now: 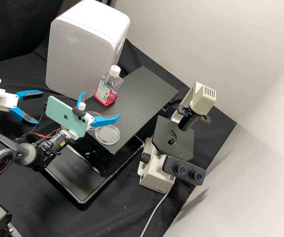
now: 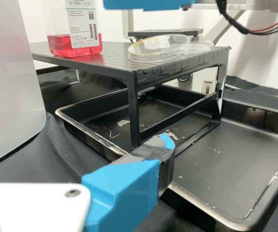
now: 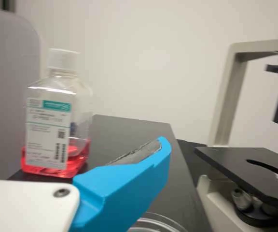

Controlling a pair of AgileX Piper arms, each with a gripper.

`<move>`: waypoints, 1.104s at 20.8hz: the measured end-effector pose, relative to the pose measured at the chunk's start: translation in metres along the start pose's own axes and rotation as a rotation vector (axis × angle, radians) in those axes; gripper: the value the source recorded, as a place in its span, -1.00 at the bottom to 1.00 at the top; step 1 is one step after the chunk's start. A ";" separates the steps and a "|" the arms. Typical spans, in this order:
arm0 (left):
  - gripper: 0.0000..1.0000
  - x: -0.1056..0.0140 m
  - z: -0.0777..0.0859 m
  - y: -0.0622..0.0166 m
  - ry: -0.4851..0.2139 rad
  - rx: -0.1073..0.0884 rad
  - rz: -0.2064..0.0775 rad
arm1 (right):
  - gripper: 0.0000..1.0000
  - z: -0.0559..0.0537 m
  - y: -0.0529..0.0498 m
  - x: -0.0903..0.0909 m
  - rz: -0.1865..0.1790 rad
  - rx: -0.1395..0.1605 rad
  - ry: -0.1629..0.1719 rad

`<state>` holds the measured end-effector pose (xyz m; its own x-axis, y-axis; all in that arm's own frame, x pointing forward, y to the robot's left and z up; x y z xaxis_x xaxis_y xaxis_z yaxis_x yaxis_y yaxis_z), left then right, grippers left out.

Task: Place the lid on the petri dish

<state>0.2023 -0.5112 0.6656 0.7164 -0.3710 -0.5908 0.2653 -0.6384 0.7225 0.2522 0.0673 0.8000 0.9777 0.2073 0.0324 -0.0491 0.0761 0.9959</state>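
While the clear lid point(image 2: 156, 47) lies on the black ribbed rack point(image 1: 142, 95), the uncovered petri dish point(image 1: 107, 134) sits just beside it near the same end of the rack; whether their rims touch cannot be told. Right gripper point(image 1: 100, 105): poised over the lid, its blue fingers point(image 1: 106, 119) spread wide and holding nothing; the left wrist view shows one of these fingers clearly above the lid, apart from it. Left gripper point(image 1: 38, 107): off the rack's end and well apart from both dishes, its fingers likewise parted and empty, facing the rack's side. Bottle point(image 1: 107, 87): a clear flask with a white cap and a shallow layer of pink liquid, upright on the rack beyond the lid. Tray point(image 1: 82, 184): a shallow black pan beneath the rack, whose near-end legs stand inside it; pale flecks dot its floor. White box point(image 1: 82, 42): a rounded casing behind the rack. Microscope point(image 1: 175, 144): beside the rack on the side away from the arms, eyepieces pointing to the bench's near edge. Black cloth point(image 1: 122, 210) covers the bench
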 end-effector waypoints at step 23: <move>1.00 0.000 0.000 0.0000 0.000 0.000 0.000 | 1.00 0.013 -0.019 -0.013 -0.041 -0.095 -0.128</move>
<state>0.2023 -0.5112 0.6656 0.7164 -0.3710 -0.5908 0.2653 -0.6384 0.7225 0.2430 0.0505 0.7818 0.9971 0.0763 0.0083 -0.0216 0.1752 0.9843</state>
